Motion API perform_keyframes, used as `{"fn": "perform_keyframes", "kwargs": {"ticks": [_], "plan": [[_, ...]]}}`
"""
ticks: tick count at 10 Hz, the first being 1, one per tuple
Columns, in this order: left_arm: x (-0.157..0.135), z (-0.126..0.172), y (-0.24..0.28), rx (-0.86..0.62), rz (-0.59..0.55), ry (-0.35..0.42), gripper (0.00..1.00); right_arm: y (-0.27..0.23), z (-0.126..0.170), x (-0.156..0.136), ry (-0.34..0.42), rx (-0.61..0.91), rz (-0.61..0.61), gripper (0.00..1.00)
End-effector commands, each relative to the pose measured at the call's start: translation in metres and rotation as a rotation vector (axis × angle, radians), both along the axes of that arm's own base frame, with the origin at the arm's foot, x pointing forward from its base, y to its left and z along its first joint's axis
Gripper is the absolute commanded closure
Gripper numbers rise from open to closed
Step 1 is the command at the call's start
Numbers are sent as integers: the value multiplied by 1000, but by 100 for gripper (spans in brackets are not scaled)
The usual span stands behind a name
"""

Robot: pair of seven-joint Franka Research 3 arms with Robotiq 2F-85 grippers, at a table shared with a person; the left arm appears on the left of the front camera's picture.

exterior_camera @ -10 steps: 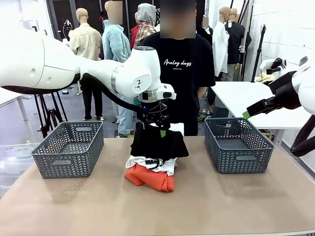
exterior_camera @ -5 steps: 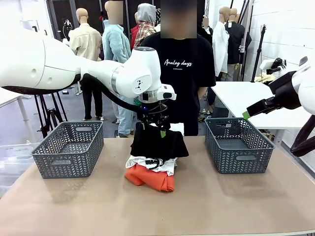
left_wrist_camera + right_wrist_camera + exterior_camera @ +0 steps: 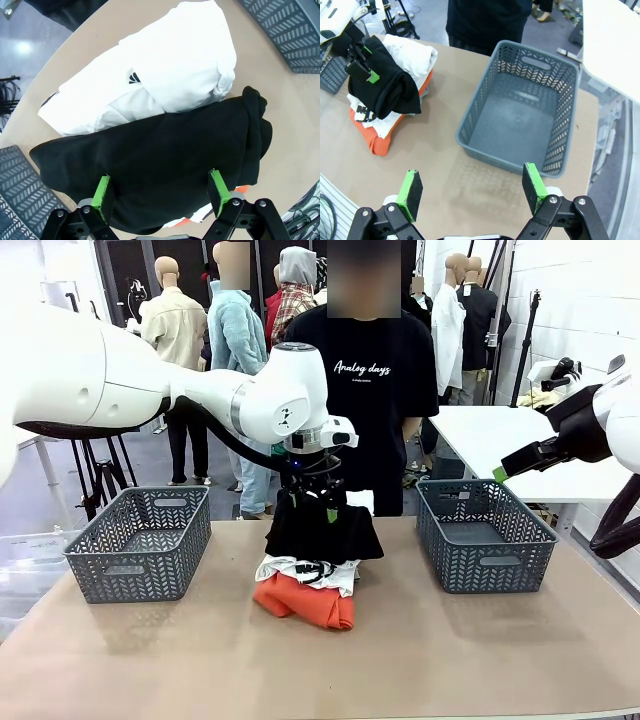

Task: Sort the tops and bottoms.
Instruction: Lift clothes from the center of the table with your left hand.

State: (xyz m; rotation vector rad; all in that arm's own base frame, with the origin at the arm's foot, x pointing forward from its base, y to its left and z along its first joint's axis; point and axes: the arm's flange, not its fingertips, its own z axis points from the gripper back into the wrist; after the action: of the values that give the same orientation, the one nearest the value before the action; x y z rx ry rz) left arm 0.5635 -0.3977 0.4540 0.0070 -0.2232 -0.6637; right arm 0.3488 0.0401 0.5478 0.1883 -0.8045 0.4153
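Note:
A pile of clothes lies at the table's middle. On top is a folded black garment. Under it lie a white tee with black print and an orange top. Behind the black one rests a pale folded garment with a small black logo. My left gripper hangs open right over the black garment, one pad towards each side of it. My right gripper is open and empty, raised at the right.
A grey basket stands at the table's left and another at the right, both holding nothing. A person in a black T-shirt stands at the far edge behind the pile. The front of the table is bare.
The left arm has shifted slightly over the pile, its gripper staying at the black garment. The right arm has not moved.

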Motion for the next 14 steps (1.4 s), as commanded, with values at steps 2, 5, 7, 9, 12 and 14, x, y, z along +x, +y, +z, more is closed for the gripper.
{"fn": "perform_keyframes", "kwargs": {"ticks": [2,5,7,9,12,14], "plan": [[2,0,0,-4,11,13,59,0,-1,1,3,18,-3,0],[2,-5,3,14,25,32,100,0,-1,1,3,18,-3,0],[1,-4,4,12,31,28,100,0,-1,1,3,18,-3,0],[2,-3,5,12,33,22,100,0,-1,1,3,18,-3,0],[1,-1,4,12,8,11,100,0,-1,1,3,18,-3,0],[1,-1,4,12,8,11,100,0,-1,1,3,18,-3,0]]}}
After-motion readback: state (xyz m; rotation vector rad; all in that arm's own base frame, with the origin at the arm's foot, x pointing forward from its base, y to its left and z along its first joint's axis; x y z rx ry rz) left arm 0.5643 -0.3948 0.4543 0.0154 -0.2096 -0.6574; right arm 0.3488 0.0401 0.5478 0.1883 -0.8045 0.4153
